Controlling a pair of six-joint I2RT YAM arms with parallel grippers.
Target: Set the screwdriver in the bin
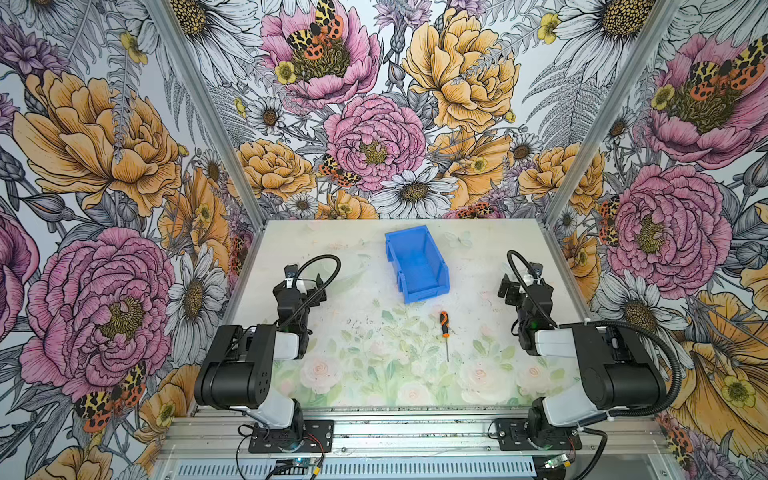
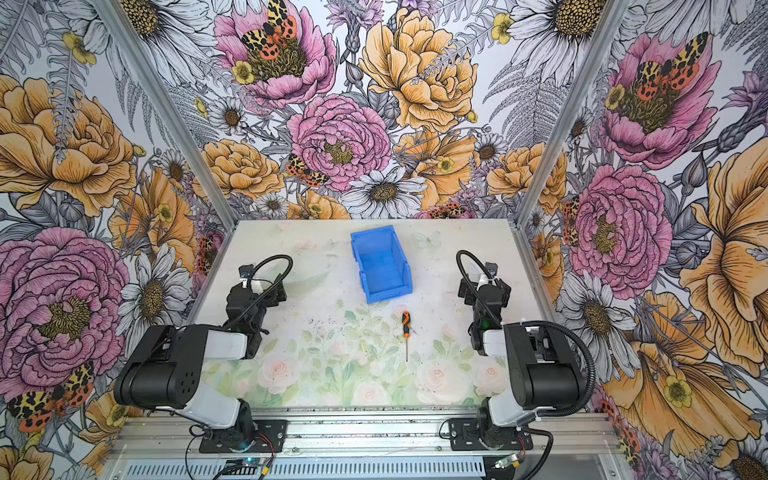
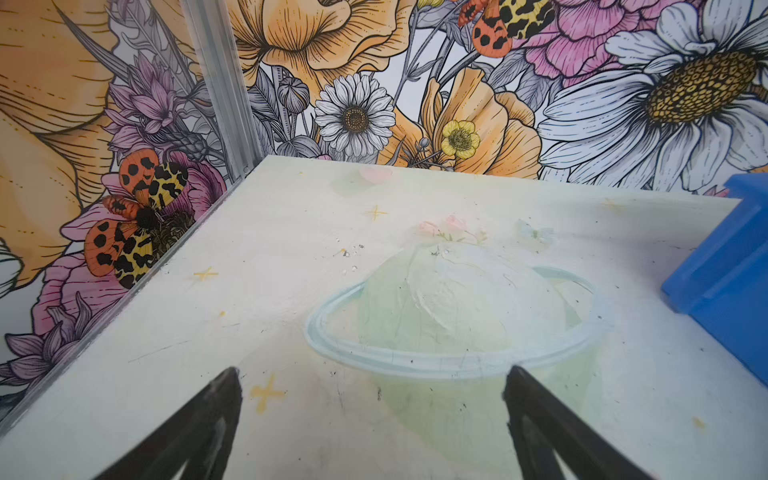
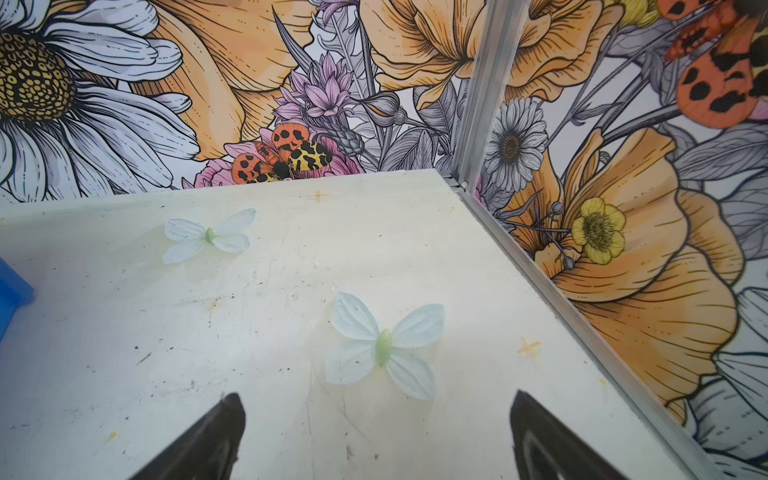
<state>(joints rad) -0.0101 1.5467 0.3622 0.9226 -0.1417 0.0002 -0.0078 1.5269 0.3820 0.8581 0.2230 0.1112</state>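
The screwdriver has an orange-and-black handle and a thin silver shaft. It lies flat on the table, handle toward the bin, in both top views. The blue bin stands just behind it, upright and empty, its low front wall facing the screwdriver. My left gripper hovers open over bare table, left of the bin. My right gripper is open too, right of the bin, and a blue corner of the bin shows. Neither wrist view shows the screwdriver.
The table carries a pale flower print with flat butterflies and a ringed planet. Floral walls with aluminium corner posts close it in on three sides. Both arm bases sit on the rail at the front edge.
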